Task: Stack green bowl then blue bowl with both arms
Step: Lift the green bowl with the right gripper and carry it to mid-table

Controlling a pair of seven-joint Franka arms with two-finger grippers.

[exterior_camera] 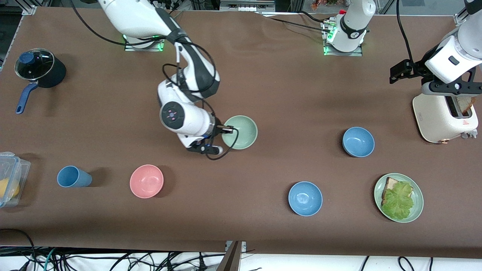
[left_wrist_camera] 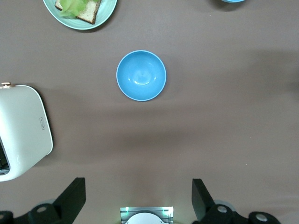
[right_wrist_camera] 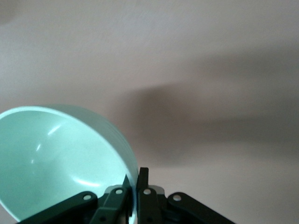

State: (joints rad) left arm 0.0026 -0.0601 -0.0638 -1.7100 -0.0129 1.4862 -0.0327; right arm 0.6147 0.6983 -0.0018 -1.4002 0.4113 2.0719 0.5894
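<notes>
While our right gripper (exterior_camera: 224, 130) pinches the green bowl (exterior_camera: 241, 131) rim between its fingers, our left gripper (left_wrist_camera: 138, 196), fingers spread, hangs above a blue bowl (left_wrist_camera: 141, 75).

A red warning triangle marks the toaster (exterior_camera: 444, 116); no text is readable.

A black lidded pot (exterior_camera: 39, 70) with a blue handle sits at the right arm's end of the table. Nearer the front camera: a clear container (exterior_camera: 11, 177), a blue cup (exterior_camera: 72, 177), a pink bowl (exterior_camera: 146, 181). At the left arm's end — a white toaster (exterior_camera: 443, 117) and a green plate (exterior_camera: 417, 205) with bread and lettuce.
</notes>
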